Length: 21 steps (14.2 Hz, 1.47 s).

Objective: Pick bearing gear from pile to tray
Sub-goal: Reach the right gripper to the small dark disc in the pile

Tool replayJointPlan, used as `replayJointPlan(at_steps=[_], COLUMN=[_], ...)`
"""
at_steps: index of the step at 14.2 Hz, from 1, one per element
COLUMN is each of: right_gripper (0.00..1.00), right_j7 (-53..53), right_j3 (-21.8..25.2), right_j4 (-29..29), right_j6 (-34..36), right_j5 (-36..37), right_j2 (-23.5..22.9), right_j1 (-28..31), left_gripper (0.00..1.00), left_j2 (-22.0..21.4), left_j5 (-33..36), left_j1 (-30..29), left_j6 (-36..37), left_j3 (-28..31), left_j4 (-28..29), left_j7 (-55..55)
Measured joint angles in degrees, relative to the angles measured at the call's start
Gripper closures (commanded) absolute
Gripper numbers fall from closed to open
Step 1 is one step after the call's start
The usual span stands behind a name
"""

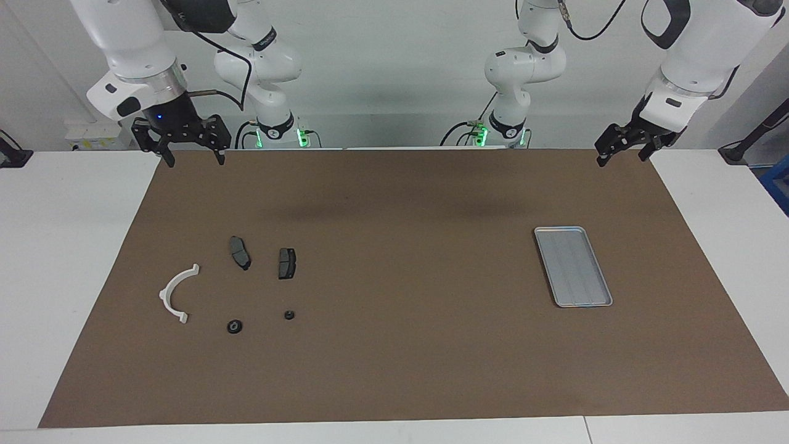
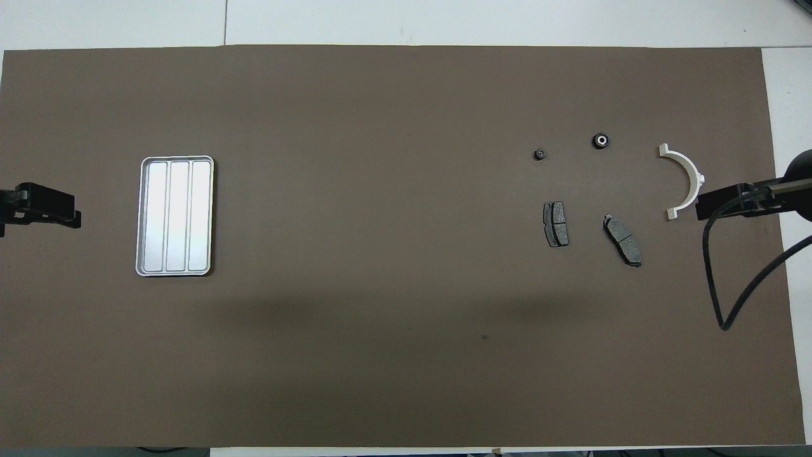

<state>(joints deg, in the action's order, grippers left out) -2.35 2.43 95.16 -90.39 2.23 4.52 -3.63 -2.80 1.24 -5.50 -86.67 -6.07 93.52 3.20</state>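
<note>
Hanging raised over the mat's short ends, about midway along each, both arms wait: right pincer (image 1: 192,157) and left pincer (image 1: 622,154), each with fingers apart and empty. No writing is legible. The pile (image 1: 246,283) lies toward the right arm's end, including two small black round pieces (image 1: 235,326). The silver tray (image 1: 573,266) sits toward the left arm's end.

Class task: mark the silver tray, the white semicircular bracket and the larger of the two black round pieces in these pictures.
silver tray (image 2: 144,216): overhead view, on its raised rim.
white semicircular bracket (image 1: 171,287): facing view, on the middle of its curved band.
larger black round piece (image 1: 234,327): facing view, on its dark outer ring.
</note>
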Motion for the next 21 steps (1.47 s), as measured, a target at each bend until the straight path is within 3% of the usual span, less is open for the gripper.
replayJointPlan(at_steps=[15, 18, 21], right_gripper=[0.0, 0.0, 0.0], right_j7=[0.05, 1.19, 6.31], right_j3=[-0.05, -0.07, -0.12], right_j4=[0.68, 4.61, 8.26], right_j6=[-1.24, -6.79, -12.38], right_j5=[-0.05, -0.15, -0.17], right_j2=[0.01, -0.35, -3.7], right_j1=[-0.09, -1.17, -3.32], left_gripper=[0.0, 0.0, 0.0], left_j2=[0.0, 0.0, 0.0], left_j5=[0.0, 0.0, 0.0], left_j1=[0.0, 0.0, 0.0], left_j6=[0.0, 0.0, 0.0], left_j3=[0.0, 0.0, 0.0], left_j4=[0.0, 0.0, 0.0], left_j7=[0.0, 0.0, 0.0])
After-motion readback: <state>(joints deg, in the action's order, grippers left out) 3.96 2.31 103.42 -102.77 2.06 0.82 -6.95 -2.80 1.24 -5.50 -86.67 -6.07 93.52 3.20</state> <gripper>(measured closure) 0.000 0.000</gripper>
